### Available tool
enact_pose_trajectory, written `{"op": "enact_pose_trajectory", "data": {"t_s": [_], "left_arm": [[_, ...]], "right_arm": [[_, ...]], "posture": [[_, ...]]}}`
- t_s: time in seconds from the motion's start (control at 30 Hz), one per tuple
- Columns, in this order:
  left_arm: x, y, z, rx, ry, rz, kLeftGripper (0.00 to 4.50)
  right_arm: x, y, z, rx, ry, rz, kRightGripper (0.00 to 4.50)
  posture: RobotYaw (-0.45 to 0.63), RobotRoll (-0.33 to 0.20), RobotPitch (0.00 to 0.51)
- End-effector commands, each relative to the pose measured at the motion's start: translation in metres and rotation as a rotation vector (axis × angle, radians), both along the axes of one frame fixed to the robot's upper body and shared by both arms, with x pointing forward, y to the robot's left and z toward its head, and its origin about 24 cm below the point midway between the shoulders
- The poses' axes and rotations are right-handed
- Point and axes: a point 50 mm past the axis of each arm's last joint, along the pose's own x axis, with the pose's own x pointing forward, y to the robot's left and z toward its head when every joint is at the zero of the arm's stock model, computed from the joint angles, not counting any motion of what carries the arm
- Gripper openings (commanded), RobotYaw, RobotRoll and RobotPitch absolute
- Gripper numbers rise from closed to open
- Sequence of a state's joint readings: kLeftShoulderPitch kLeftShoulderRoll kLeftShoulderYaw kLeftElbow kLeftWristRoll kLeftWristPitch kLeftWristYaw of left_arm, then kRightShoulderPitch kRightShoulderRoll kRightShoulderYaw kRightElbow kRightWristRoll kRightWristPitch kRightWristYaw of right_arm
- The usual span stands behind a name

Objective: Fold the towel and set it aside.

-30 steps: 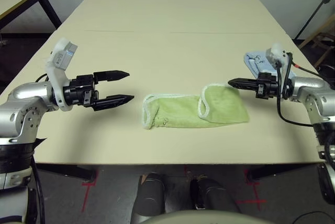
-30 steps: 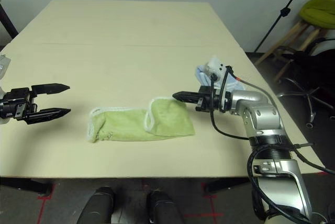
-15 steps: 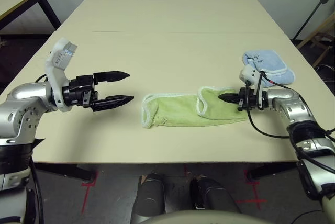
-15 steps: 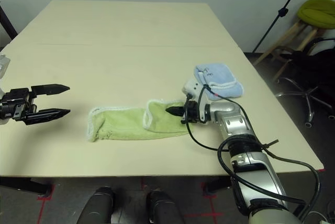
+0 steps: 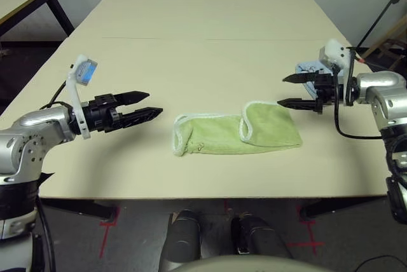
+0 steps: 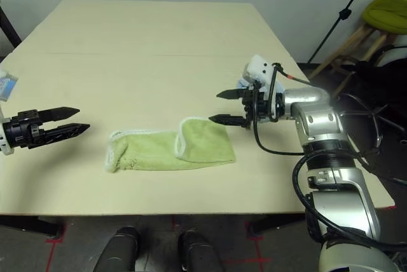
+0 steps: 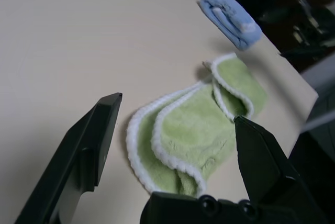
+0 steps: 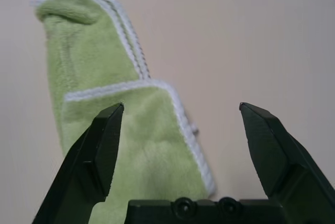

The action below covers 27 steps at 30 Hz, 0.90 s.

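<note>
Towel (image 5: 236,134) flat, long axis left-right, between open left pincer (image 5: 147,105) and open right pincer (image 5: 283,91).

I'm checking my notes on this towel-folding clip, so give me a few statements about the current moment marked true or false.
1. The towel lies on the table, folded over into a long strip. True.
2. The right gripper is shut on the towel's edge. False: it is open and holds nothing, beside the towel's right end.
3. The left gripper is open, off to the towel's left without touching it. True.
4. The blue cloth lies on top of the towel. False: it lies apart on the table, beyond the towel's right end.
5. Both grippers point inward toward the towel. True.
</note>
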<state>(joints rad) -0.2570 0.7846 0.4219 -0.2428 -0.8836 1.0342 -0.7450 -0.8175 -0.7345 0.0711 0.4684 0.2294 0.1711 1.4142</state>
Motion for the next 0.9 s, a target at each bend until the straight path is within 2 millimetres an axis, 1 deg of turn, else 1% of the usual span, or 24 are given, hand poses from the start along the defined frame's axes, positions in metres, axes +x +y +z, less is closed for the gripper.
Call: {"op": "enact_pose_trajectory", "data": {"t_s": [0.03, 0.07, 0.17, 0.23, 0.37, 0.43, 0.5, 0.57, 0.7, 0.83, 0.9], "left_arm": [[-0.020, -0.014, -0.011, -0.077, 0.155, -0.010, 4.50], [-0.027, -0.018, -0.015, -0.103, 0.207, -0.022, 4.50], [-0.041, -0.023, -0.025, -0.076, 0.317, -0.003, 4.50], [-0.046, -0.026, -0.025, -0.112, 0.341, 0.001, 4.50], [-0.067, -0.048, -0.021, -0.193, 0.441, -0.081, 4.50], [-0.070, -0.058, -0.021, -0.233, 0.468, -0.079, 4.50], [-0.070, -0.066, -0.027, -0.262, 0.492, -0.061, 4.50], [-0.068, -0.071, -0.034, -0.258, 0.518, -0.012, 4.50], [-0.058, -0.079, -0.044, -0.267, 0.561, 0.078, 4.50], [-0.048, -0.089, -0.052, -0.273, 0.602, 0.119, 4.50], [-0.045, -0.095, -0.055, -0.264, 0.626, 0.112, 4.50]], "right_arm": [[0.002, 0.002, 0.004, -0.002, -0.008, 0.044, 4.48], [0.002, 0.003, 0.006, -0.001, -0.006, 0.063, 4.48], [0.003, 0.006, 0.010, -0.025, -0.007, 0.120, 4.48], [0.005, 0.006, 0.012, -0.051, -0.012, 0.135, 4.48], [0.011, 0.007, 0.014, -0.068, -0.016, 0.143, 4.48], [0.013, 0.009, 0.015, -0.061, -0.012, 0.151, 4.48], [0.015, 0.012, 0.016, -0.054, -0.014, 0.160, 4.48], [0.016, 0.015, 0.016, -0.049, -0.014, 0.169, 4.48], [0.015, 0.017, 0.020, -0.040, -0.022, 0.194, 4.48], [0.008, 0.012, 0.024, -0.061, -0.024, 0.212, 4.48], [0.003, 0.009, 0.025, -0.071, -0.018, 0.223, 4.48]], "posture": [[0.19, 0.000, 0.143], [0.21, 0.000, 0.143], [0.23, 0.000, 0.142], [0.24, 0.000, 0.141], [0.27, 0.000, 0.140], [0.28, 0.000, 0.139], [0.28, 0.000, 0.138], [0.28, 0.000, 0.139], [0.27, 0.000, 0.141], [0.25, 0.000, 0.144], [0.23, 0.000, 0.146]]}}
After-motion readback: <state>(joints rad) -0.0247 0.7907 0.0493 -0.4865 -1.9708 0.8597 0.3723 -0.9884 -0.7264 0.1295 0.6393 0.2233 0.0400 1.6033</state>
